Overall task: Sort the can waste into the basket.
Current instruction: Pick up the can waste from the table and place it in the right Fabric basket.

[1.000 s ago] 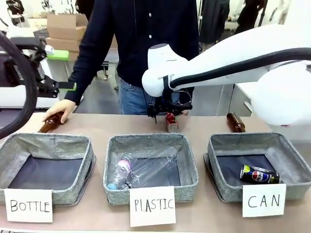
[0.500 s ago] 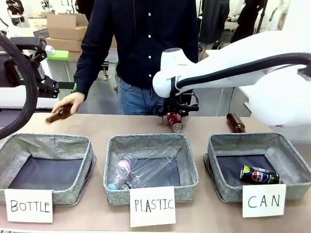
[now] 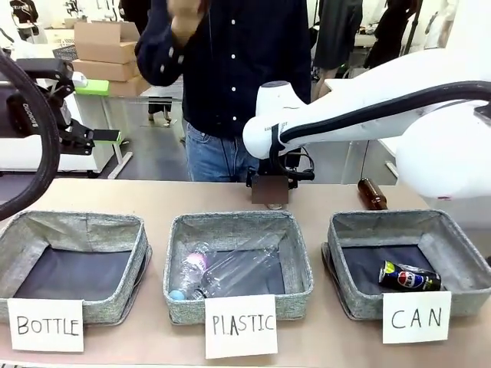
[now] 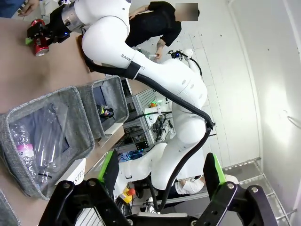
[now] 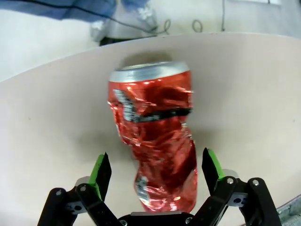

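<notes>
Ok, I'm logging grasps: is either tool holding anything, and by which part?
Nothing is held. The right tool stands open astride the crumpled end of the red can, unclamped; the left tool is open and empty.

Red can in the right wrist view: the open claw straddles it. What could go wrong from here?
1. The red can is crushed and uneven, so the right claw may close on a dent, and the can could slip or twist out.
2. A brown bottle lies close to the straight path from the can to the CAN basket; a low carry might clip it.
</notes>
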`<state>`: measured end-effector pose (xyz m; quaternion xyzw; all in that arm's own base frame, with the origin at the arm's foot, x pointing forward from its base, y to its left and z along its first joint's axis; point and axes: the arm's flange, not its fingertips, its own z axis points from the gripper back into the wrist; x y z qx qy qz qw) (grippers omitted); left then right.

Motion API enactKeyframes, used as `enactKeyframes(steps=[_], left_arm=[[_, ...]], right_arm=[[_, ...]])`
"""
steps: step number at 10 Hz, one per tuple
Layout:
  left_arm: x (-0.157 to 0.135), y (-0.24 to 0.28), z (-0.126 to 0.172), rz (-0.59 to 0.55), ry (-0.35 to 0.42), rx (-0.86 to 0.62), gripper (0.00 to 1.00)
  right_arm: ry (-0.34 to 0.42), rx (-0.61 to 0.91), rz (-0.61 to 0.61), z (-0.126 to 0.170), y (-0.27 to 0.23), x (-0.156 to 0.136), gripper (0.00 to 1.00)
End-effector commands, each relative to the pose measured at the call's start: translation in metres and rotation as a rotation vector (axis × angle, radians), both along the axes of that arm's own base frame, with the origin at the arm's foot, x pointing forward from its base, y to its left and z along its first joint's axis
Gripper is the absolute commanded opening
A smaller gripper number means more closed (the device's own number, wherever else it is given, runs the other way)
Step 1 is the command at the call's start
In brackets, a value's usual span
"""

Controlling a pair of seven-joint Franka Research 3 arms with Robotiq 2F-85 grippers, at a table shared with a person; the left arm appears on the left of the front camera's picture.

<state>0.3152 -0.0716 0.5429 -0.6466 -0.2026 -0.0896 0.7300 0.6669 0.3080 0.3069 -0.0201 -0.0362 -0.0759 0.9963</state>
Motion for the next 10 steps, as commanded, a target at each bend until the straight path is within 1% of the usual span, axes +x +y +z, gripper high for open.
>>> enactKeyframes(steps=[1,2,3,4,5,6,8,9,10], left_arm=[[-0.0013,-0.0014,0.004,0.002,0.006,-0.021,0.94],[-0.0013,-0.0014,0.004,0.002,0.006,-0.021,0.94],[-0.0013,-0.0014,0.004,0.002,0.006,-0.021,0.94],[-0.0013,-0.0014,0.004,0.002,0.006,-0.021,0.94],[-0.0013,-0.0014,0.004,0.002,0.006,-0.021,0.94],[-0.0013,-0.0014,0.004,0.002,0.006,-0.021,0.94],[-0.0013,-0.0014,0.004,0.002,0.006,-0.021,0.94],[-0.0013,-0.0014,0.004,0.002,0.006,-0.021,0.94],[-0.0013,-0.0014,0.004,0.002,0.006,-0.021,0.94]], right_arm=[[-0.012,0.009,0.002,0.0022,-0.0094,-0.0097,1.0],[-0.018,0.013,-0.001,0.0036,-0.0095,-0.0105,1.0],[-0.024,0.015,-0.001,0.0044,-0.0091,-0.0106,0.75],[-0.026,0.009,-0.01,0.0044,-0.0089,-0.0108,0.41],[-0.027,0.009,-0.009,0.004,-0.0083,-0.0111,0.16],[-0.027,0.01,-0.006,0.0038,-0.0076,-0.0111,0.0],[-0.028,0.009,0.0,0.0036,-0.007,-0.0109,0.0],[-0.026,0.006,0.008,0.0035,-0.0066,-0.0111,0.03],[-0.032,0.012,0.012,0.0038,-0.0065,-0.011,0.0]])
